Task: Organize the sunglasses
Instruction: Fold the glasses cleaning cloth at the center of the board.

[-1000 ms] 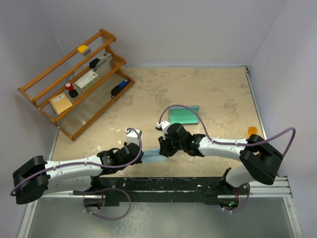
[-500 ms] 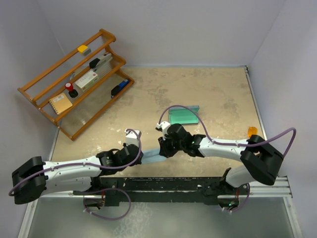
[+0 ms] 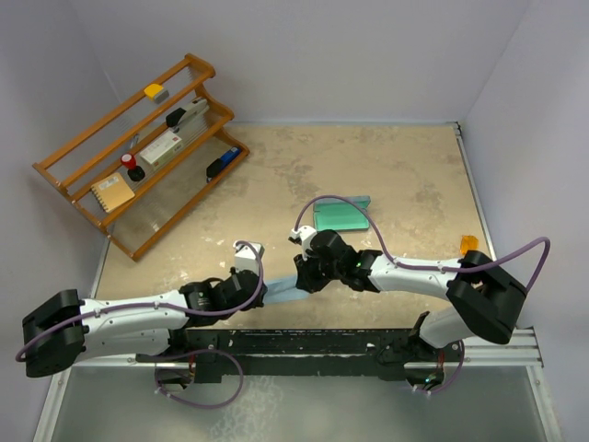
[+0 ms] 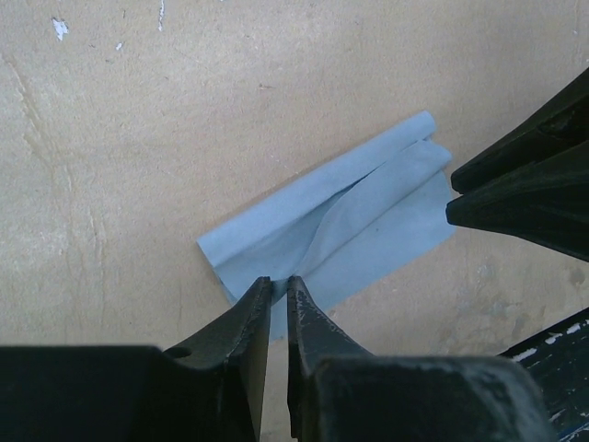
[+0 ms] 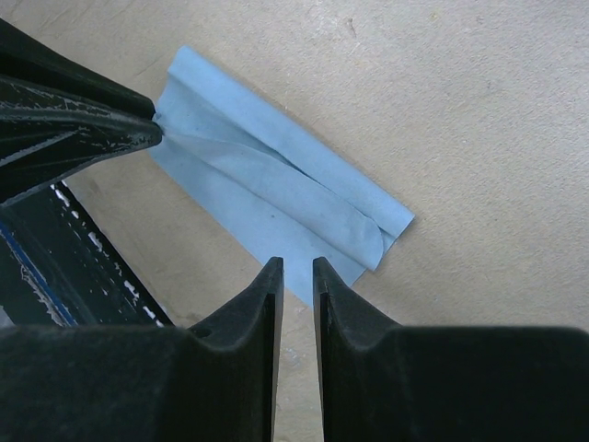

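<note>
Beige mottled table (image 3: pixel 405 175), walled in pale on three sides.

Seen only from above: wooden rack (image 3: pixel 189 203) at the far left corner, loaded with small items. Teal case (image 3: pixel 339 219) near mid-table, just beyond the right arm's wrist. Small orange thing (image 3: pixel 469 243) at the right edge. Both arms reaching inward from the near edge to meet over a blue cloth (image 3: pixel 283 295). From up there, little of that cloth on show, most of it hidden under the two wrists.

Shown only by the wrist cameras: cloth lying flat on the table, loosely folded lengthwise into a strip, one long crease raised along its middle. At one short end, left tool (image 4: pixel 279 281); at the other, right tool (image 5: pixel 296 265), each pointing at the other along the strip.

Left tool: open by a mere slit, tips set at the cloth's edge. Right tool: parted a little wider, table visible through the gap, tips over the cloth's near corner. Left one pinching a raised fold of the fabric; right one probably touching it, though hard to confirm at this angle, with nothing seen clamped there.

Case well apart from both tools, nearer the right one.
</note>
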Controlling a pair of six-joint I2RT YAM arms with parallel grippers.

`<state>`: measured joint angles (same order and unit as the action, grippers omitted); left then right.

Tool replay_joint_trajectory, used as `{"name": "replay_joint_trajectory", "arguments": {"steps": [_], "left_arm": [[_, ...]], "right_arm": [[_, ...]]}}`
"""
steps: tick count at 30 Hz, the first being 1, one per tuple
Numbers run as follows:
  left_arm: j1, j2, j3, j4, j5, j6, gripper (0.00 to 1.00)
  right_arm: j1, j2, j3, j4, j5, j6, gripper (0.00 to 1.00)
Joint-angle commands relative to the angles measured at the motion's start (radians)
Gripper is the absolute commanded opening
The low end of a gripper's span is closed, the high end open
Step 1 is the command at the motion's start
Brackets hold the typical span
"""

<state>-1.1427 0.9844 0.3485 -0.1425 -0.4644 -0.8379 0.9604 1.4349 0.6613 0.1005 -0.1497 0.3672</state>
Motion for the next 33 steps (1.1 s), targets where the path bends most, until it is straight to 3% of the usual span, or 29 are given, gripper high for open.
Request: {"name": "replay_joint_trajectory", "arguments": {"steps": [1,15,24,33], "left_arm": [[-0.022,-0.008,0.000,0.021,-0.003,-0.030,0.09],[-0.102,-0.006,0.002,-0.022,-0.069,-0.087,0.08],[-0.129,0.006,0.016,-0.048,-0.105,-0.106,0.18],[-0.135,0.011,0.024,-0.059,-0.122,-0.104,0.18]], "right_arm": [[0.005,-0.024,-0.001,-0.001,0.011,0.003,0.21],[0.005,-0.026,0.003,-0.004,0.021,-0.005,0.21],[0.005,-0.031,0.005,-0.007,0.022,-0.008,0.21],[0.004,-0.031,0.014,-0.012,0.028,-0.013,0.20]]}}
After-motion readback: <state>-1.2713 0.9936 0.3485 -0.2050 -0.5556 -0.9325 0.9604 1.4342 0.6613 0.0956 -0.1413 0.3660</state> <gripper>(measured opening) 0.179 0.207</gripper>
